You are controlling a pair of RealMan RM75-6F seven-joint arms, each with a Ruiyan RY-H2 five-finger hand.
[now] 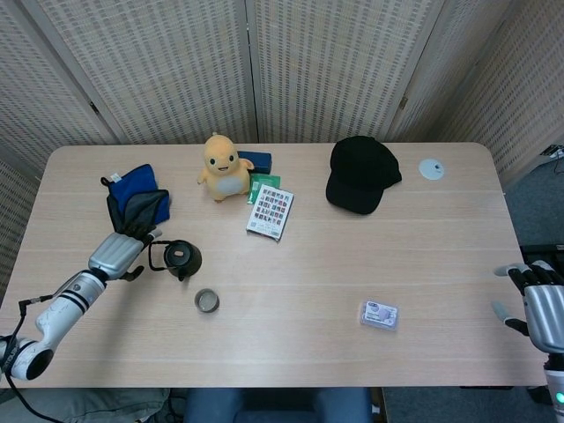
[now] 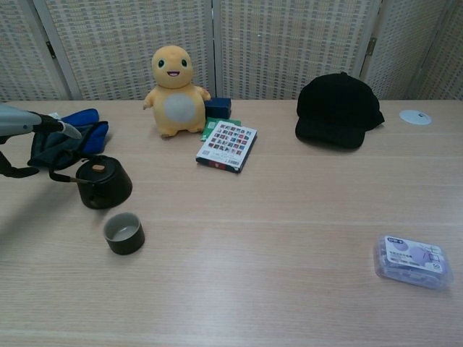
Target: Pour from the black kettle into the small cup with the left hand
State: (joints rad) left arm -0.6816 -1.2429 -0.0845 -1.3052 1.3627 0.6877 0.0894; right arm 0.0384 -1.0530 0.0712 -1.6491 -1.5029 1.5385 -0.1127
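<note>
The black kettle stands upright on the table's left side, handle pointing left. The small dark cup sits just in front and to the right of it, apart from it. My left hand hovers at the kettle's handle, fingers spread, holding nothing; I cannot tell if it touches the handle. My right hand is at the table's right front edge, fingers apart and empty, and shows only in the head view.
A blue and grey cloth lies behind the left hand. Further back stand a yellow plush toy, a card pack and a black cap. A small plastic box lies front right; a white disc lies at the back right.
</note>
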